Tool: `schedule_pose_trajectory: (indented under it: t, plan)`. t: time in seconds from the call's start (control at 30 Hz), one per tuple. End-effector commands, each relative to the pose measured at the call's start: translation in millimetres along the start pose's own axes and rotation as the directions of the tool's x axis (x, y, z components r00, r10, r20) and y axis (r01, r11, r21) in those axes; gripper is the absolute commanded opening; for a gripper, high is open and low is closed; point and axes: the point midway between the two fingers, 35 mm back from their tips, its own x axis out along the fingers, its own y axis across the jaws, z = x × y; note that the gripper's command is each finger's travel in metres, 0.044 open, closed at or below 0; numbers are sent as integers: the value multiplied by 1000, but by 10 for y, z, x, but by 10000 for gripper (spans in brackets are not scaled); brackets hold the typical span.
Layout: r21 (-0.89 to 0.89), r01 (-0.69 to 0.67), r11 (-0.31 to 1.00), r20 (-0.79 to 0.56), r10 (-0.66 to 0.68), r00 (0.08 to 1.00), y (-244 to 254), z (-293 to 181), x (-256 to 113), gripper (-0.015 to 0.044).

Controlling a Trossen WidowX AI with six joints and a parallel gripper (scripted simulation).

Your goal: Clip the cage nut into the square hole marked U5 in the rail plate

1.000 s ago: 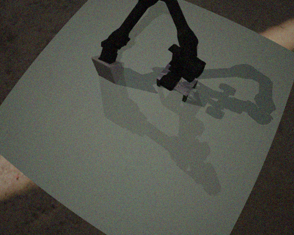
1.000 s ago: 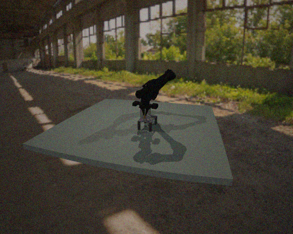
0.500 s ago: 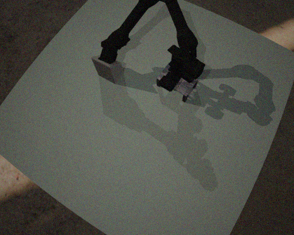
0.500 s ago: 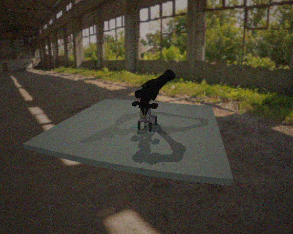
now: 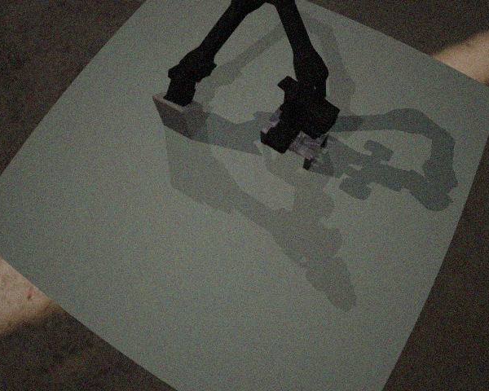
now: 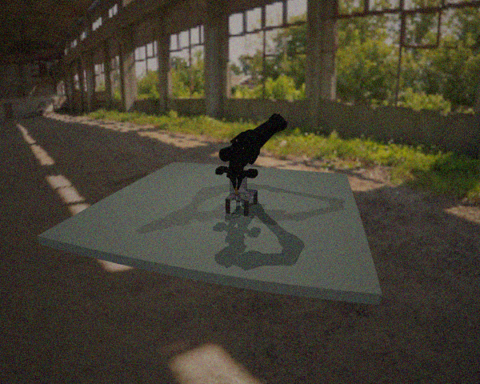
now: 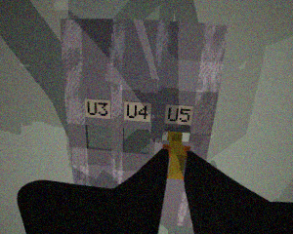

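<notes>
Your plate [image 5: 306, 145] [image 6: 242, 195] [image 7: 98, 73] stood on the bench [image 5: 122, 252] [image 6: 158, 243] [image 7: 264, 146], beside the block [image 5: 175, 116]. In your wrist view, the U4 label [image 7: 137, 111] lay between the U3 label [image 7: 98, 108] on the left and the U5 label [image 7: 179, 115] on the right. The nut [image 7: 176, 158] was just below U5, between the gripper's [image 6: 236, 190] [image 7: 177, 152] fingers.
</notes>
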Motion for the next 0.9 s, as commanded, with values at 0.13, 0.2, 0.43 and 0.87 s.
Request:
schedule_pose_trajectory:
  t: [0.13,0.2,0.43,0.87]
  plan:
    - [1,-5,1000,-1,5,1000,-19,-3,-2,26]
    - [1,-5,1000,-1,5,1000,-23,-3,-2,26]
    - [1,1,1000,-1,-1,1000,-26,-3,-1,26]
    - [2,64,998,-2,-64,998,-7,-4,0,26]
